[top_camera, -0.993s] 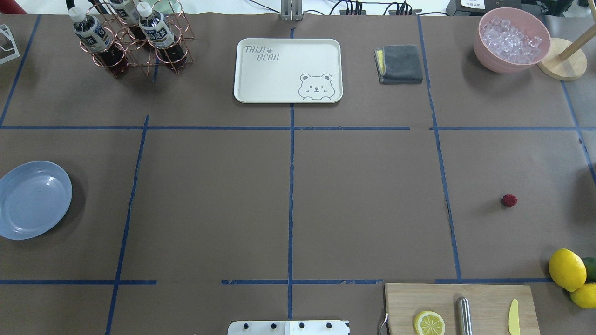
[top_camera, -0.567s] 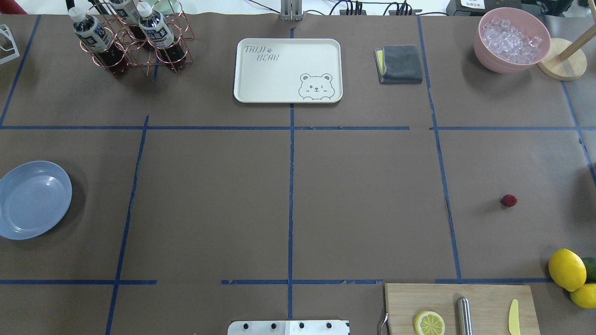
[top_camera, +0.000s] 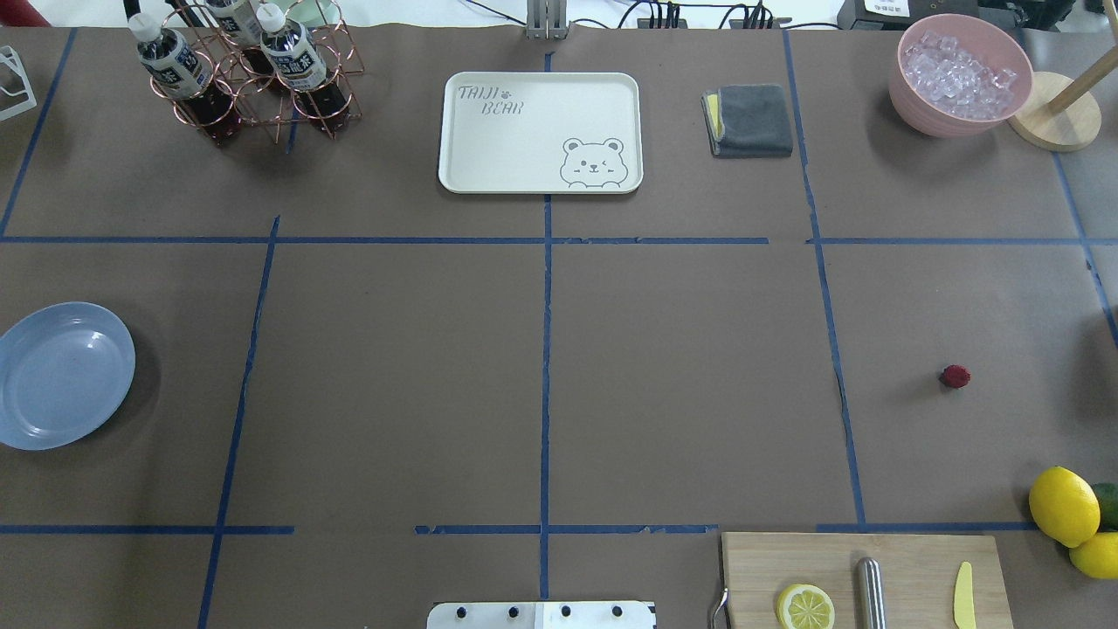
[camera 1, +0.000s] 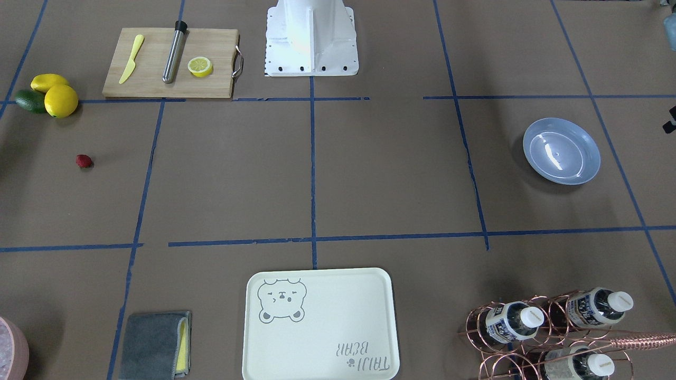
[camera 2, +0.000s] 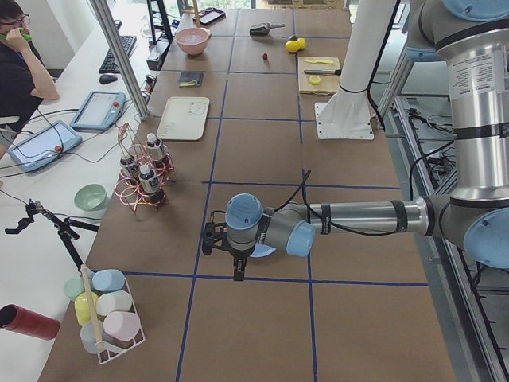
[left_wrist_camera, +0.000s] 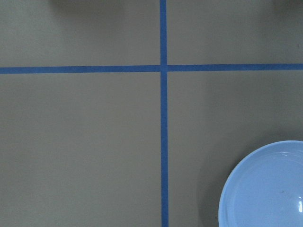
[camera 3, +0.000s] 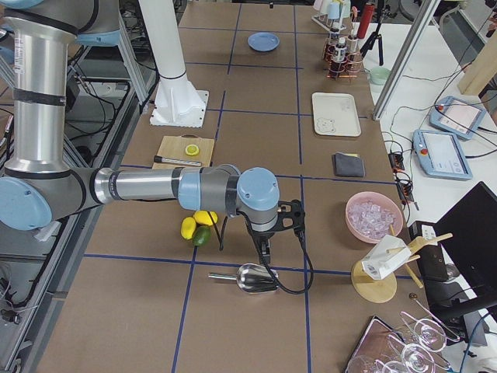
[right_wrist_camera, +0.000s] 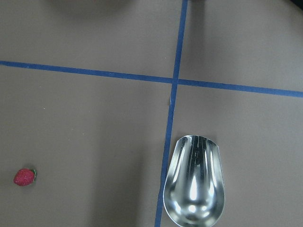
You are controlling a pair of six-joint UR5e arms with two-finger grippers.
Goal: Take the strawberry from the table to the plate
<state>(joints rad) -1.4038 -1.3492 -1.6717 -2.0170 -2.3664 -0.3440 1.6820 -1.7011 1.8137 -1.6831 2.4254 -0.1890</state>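
Observation:
The strawberry (top_camera: 955, 376) is a tiny dark-red berry lying alone on the brown table (top_camera: 681, 367), in the right-hand square; it also shows as the strawberry (camera 1: 83, 161) and, low left in the right wrist view, the strawberry (right_wrist_camera: 23, 177). The light-blue plate (top_camera: 61, 376) sits at the table's left edge with nothing on it, and the plate (left_wrist_camera: 270, 189) fills the left wrist view's lower right corner. My left gripper (camera 2: 237, 272) hangs beside the plate. My right gripper (camera 3: 264, 250) hangs past the lemons, near the scoop. Only side views show either one, and both are open.
A cutting board (top_camera: 865, 577) with a lemon slice, a metal rod and a yellow knife lies near the base. Lemons (top_camera: 1064, 505) sit at the right edge. A metal scoop (right_wrist_camera: 193, 184), bear tray (top_camera: 540, 131), grey cloth (top_camera: 749, 120), ice bowl (top_camera: 959, 74) and bottle rack (top_camera: 253, 70) stand around.

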